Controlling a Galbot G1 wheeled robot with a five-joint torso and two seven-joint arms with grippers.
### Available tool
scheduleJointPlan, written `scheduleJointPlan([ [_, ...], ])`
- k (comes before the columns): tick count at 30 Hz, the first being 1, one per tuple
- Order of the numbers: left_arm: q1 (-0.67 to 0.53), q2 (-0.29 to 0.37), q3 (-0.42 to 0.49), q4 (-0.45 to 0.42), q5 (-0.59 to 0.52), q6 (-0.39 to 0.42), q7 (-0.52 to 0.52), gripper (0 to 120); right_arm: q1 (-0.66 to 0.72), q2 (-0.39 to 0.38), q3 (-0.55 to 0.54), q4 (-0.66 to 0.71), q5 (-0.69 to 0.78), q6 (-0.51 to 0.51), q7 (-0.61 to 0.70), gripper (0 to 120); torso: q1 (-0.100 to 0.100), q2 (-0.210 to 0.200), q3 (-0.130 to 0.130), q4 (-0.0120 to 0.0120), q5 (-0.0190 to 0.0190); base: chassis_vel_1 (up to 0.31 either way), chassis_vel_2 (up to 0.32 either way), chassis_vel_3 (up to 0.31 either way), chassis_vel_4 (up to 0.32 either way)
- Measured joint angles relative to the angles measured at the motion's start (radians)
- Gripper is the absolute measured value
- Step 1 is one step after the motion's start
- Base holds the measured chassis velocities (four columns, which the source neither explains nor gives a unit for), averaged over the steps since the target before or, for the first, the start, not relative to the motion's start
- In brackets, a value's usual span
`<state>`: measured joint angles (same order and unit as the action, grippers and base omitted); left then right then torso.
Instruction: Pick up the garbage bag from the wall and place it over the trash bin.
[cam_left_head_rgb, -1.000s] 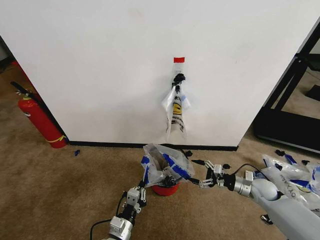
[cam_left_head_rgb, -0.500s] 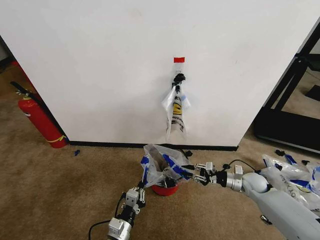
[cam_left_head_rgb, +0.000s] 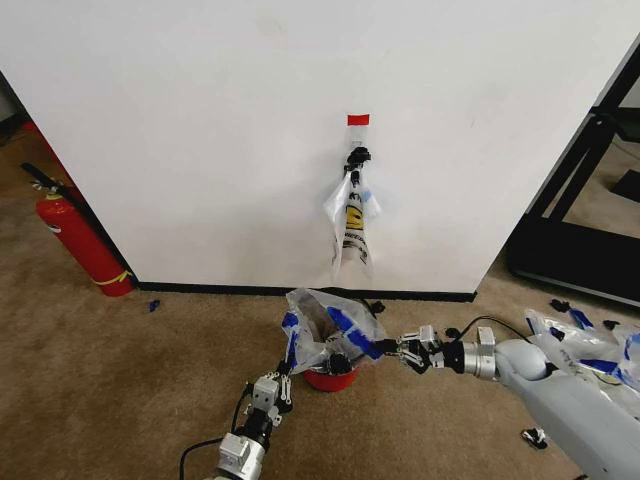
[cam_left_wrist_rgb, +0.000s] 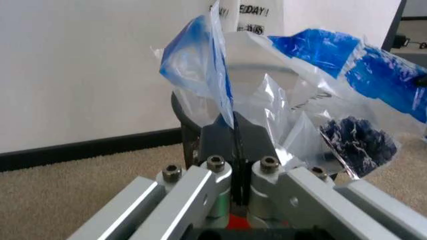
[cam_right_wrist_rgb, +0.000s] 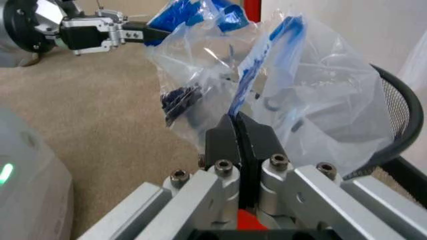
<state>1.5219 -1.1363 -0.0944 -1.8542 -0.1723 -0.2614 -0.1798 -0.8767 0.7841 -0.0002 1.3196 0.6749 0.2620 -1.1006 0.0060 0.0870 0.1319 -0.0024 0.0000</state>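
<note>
Both grippers, left at 7 o'clock and right at 3 o'clock, fingers clamped on the translucent blue-taped plastic garbage bag, should spread its rim evenly over the black mesh red-based trash bin.

right arm: smooth pale grey shell, silver wrist collar, thin black cable looping over it
right gripper: black fingers, silver linkages
left gripper: silver bars, round screws, black finger pads
left arm: black cable trailing
</note>
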Motion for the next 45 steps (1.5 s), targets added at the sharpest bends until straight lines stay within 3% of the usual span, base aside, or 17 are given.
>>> scheduleJointPlan([
  [8, 0.012, 0.005, -0.003, -0.013, 0.002, -0.001, 0.002, 0, -0.022, -0.006, 0.022, 0.000, 0.041, 0.011, -0.012, 0, 0.000, 0.000, 0.000, 0.0001, 0.0001, 0.000, 0.000, 0.000, 0.000],
  [14, 0.055, 0.027, -0.013, -0.038, 0.013, -0.017, 0.021, 0, -0.071, -0.067, 0.050, 0.023, 0.182, 0.042, 0.023, 0, 0.000, 0.000, 0.000, 0.0000, 0.0000, 0.000, 0.000, 0.000, 0.000],
  [19, 0.051, 0.010, 0.000, 0.011, 0.035, -0.036, 0.031, 0, -0.097, -0.079, 0.062, -0.011, 0.157, 0.072, 0.025, 0, 0.000, 0.000, 0.000, 0.0000, 0.0001, 0.000, 0.000, 0.000, 0.000],
  [24, 0.024, -0.015, 0.005, 0.084, 0.051, -0.054, 0.035, 0, -0.107, -0.042, 0.053, -0.072, 0.111, 0.137, 0.077, 0, 0.000, 0.000, 0.000, 0.0001, 0.0001, 0.000, 0.000, 0.000, 0.000],
  [30, 0.008, -0.026, -0.008, 0.160, 0.086, -0.082, 0.040, 0, -0.102, 0.057, 0.024, -0.166, 0.034, 0.228, 0.271, 0, 0.000, 0.000, 0.000, 0.0001, 0.0002, 0.000, 0.000, 0.000, 0.000],
  [35, -0.001, -0.039, -0.011, 0.184, 0.096, -0.100, 0.050, 0, -0.078, 0.146, -0.003, -0.205, 0.020, 0.273, 0.450, 0, 0.000, 0.000, 0.000, 0.0002, -0.0003, 0.000, 0.000, 0.000, 0.000],
  [45, -0.016, -0.051, -0.007, 0.199, 0.110, -0.149, 0.098, 0, -0.068, 0.215, -0.019, -0.206, 0.072, 0.279, 0.595, 0, 0.000, 0.000, 0.000, 0.0001, -0.0002, 0.000, 0.000, 0.000, 0.000],
])
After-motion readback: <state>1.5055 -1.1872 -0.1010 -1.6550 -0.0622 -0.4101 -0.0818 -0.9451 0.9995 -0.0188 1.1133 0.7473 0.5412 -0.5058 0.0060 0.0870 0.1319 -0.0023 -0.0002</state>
